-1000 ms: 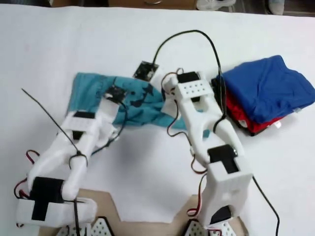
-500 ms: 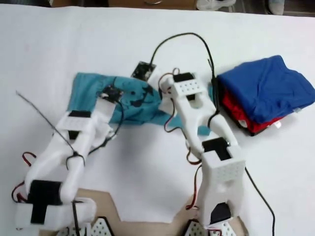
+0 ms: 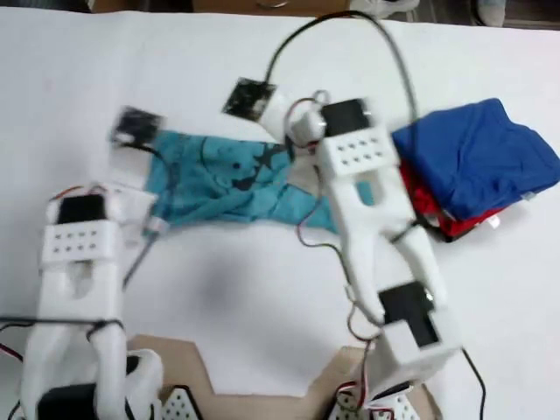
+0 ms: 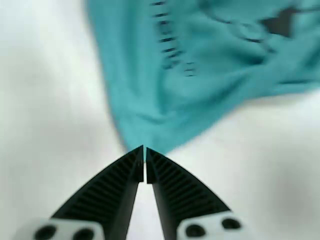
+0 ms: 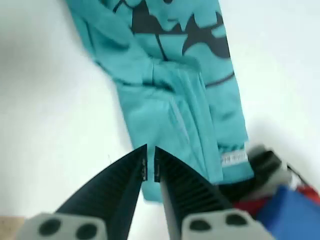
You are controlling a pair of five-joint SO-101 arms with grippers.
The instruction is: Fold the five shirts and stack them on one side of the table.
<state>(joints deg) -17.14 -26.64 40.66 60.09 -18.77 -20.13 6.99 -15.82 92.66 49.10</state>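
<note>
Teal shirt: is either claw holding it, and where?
Left claw is shut above a corner of the teal shirt, not holding it; right claw: cannot be told.

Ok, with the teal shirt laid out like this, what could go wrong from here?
The teal shirt has one end lying close to the stack of folded shirts, under the right claw. Tugging that end could drag the stack askew. The left claw is shut at the shirt's very edge, so a grasp there may catch only a sliver of cloth and slip.
</note>
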